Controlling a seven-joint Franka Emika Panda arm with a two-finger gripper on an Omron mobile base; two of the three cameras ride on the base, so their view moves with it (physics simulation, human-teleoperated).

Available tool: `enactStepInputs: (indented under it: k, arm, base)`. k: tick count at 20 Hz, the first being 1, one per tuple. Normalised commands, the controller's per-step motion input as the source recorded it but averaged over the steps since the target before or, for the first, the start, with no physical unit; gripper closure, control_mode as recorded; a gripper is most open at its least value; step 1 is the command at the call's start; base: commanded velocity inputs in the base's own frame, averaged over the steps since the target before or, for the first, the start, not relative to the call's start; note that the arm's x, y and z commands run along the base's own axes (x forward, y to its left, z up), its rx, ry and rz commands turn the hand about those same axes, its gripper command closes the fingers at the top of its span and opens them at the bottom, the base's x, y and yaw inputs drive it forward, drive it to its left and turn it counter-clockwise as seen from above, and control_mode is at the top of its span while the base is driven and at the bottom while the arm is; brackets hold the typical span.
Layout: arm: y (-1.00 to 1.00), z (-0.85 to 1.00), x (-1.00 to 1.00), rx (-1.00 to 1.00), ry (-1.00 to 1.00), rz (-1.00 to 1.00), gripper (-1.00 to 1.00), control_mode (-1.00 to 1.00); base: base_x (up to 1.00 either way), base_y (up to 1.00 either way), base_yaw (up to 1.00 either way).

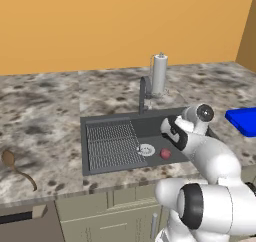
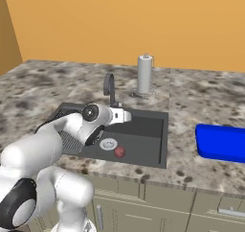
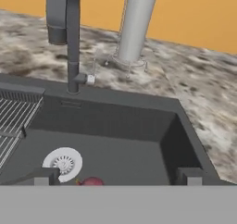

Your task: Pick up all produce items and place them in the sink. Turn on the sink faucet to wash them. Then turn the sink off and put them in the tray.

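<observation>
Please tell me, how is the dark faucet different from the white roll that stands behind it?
Colour: the faucet is dark grey; the white roll is pale and sits on a metal stand.
Shape: the faucet is slim with a bent top; the white roll is a thick, straight cylinder.
Place: the faucet rises at the back rim of the sink; the white roll stands further back on the counter.
Both are upright.

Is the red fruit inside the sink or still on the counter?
Inside. The red fruit lies on the floor of the sink, beside the silver drain.
</observation>
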Motion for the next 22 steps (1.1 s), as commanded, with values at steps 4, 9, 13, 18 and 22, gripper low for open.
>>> enactStepInputs:
  k: [4,9,13,18,22]
  arm:
    - [-0.19,0.98,-0.29,0.32,0.08,0.00,-1.00,-1.00]
    - [-0.06,0.13,-0.51,0.29,0.20,0.00,-1.00,-1.00]
    - [0.16,0.19,-0.25,0.66,0.06,-0.37,-1.00,-1.00]
    - [0.12,0.19,-0.24,0.71,0.02,-0.46,-1.00,-1.00]
    - [0.40,-0.19,0.00,0.56,0.05,-0.53,-1.00,-1.00]
  base:
    - [0.00,0.00,0.00]
    - [0.00,0.00,0.00]
    - [0.00,0.00,0.00]
    - [0.00,0.00,0.00]
    - [0.00,0.00,0.00]
